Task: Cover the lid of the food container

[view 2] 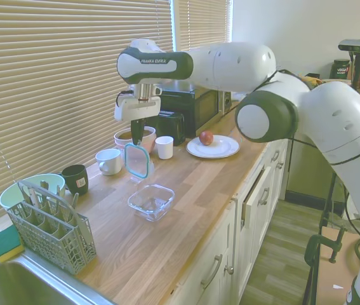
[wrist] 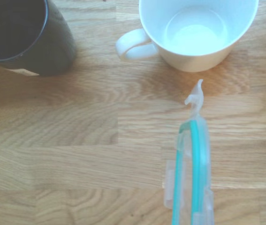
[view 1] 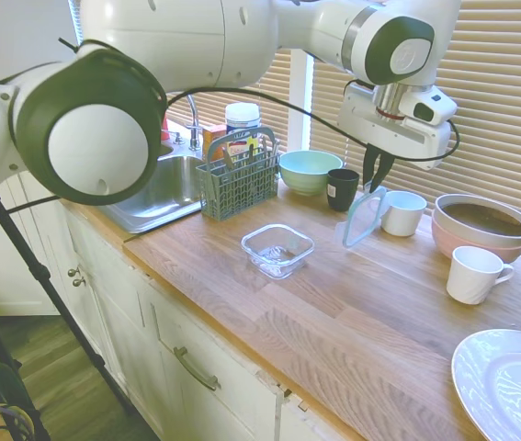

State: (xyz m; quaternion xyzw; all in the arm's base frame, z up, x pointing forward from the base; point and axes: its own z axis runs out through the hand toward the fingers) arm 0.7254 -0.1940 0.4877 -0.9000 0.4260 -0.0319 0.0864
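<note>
Going by the 1st exterior view: nearest, at the right corner, a white plate [view 1: 508,386] w/ part of its rim out of frame. A white mug [view 1: 473,274] stands just beyond it.

Mid-counter, nearer the front edge, sits the food container [view 1: 277,249] — clear, shallow, open, apparently empty, nothing touching it. The wood countertop [view 1: 352,331] around it is bare.

Further back & to the right, the gripper [view 1: 377,171] hangs above the counter w/ its fingers closed narrow on the top edge of the lid [view 1: 363,217]. Lid hangs on edge, nearly vertical, teal rim showing, lower edge seemingly just clear of the wood. It's well apart from the container, close beside a white cup [view 1: 402,212]; a dark mug [view 1: 341,188] is just left of it. Wrist view shows the lid [wrist: 191,183] edge-on, a snap tab sticking out.

Far row, left to right: sink [view 1: 154,193], grey cutlery basket [view 1: 237,179], mint bowl [view 1: 310,170], pink-and-white bowls [view 1: 481,225] at the blinds.

Risks, as I judge them:
- Pinch is on one edge only, so the lid could swing or slip in transit, esp. when tilted flat.
- Lid must go from vertical to horizontal; a poor rotation would land it skewed, one corner on the rim.
- Hanging lid may clip the white cup or dark mug on the way out.
- Container is light & loose; a lid coming in low could shove it toward the front edge.
- Tabs may catch on the rim & stop the lid seating.
</note>
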